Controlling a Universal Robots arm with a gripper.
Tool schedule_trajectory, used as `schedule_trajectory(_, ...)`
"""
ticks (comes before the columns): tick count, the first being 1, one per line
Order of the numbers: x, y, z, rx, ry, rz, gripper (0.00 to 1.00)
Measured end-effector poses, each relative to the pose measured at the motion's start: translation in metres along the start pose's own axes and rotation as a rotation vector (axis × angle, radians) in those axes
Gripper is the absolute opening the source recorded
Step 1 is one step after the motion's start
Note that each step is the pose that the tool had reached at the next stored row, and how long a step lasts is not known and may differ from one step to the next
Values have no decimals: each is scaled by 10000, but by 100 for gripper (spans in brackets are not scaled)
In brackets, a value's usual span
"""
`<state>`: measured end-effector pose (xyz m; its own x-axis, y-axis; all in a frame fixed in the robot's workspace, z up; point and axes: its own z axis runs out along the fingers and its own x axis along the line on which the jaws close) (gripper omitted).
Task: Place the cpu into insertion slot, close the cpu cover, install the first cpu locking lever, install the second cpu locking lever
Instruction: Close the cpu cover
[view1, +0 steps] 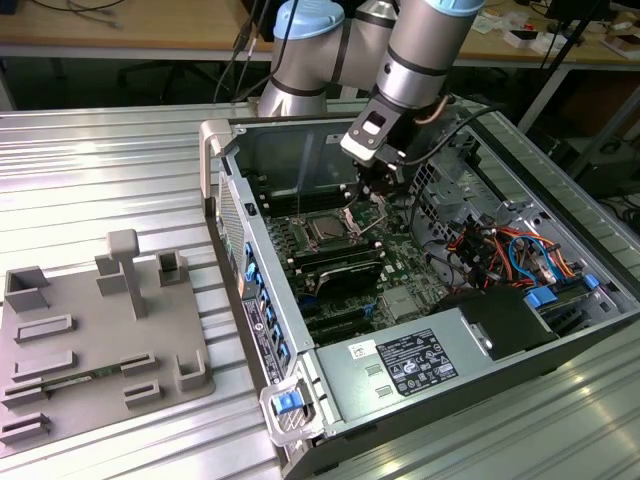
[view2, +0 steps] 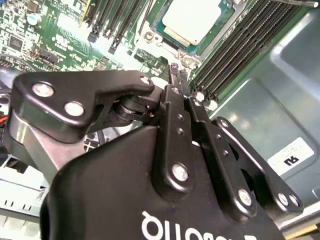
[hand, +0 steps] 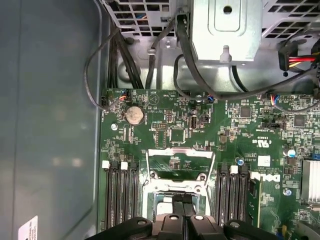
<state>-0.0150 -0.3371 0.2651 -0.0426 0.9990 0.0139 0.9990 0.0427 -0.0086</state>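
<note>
Silver-grey cpu is being cradled in the insertion slot (cpu cover open); the gripper, jaws pressed together, is being held at its two o'clock, exterior view.

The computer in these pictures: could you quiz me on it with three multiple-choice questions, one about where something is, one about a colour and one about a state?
1. Where is the cpu?
A) on the table beside the computer
B) seated in the insertion slot
C) on top of the power supply box

2. What colour is the circuit board?
A) red
B) green
C) white

3. How does the cpu cover stand?
A) swung open, off the socket
B) shut down over the chip
C) taken out of the computer

Answers:
1 B, since in the second wrist view its silver top lies inside the socket's metal rim.
2 B, since both wrist views show a green board.
3 A, since in the first wrist view green board shows through the frame's cut-out, and in the second the chip's top is bare.
</note>
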Motion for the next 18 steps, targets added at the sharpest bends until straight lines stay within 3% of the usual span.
schedule_trajectory(10,10,225,-13,0,-1,-6,11)
schedule_trajectory(18,40,461,-16,2,-8,-6,11)
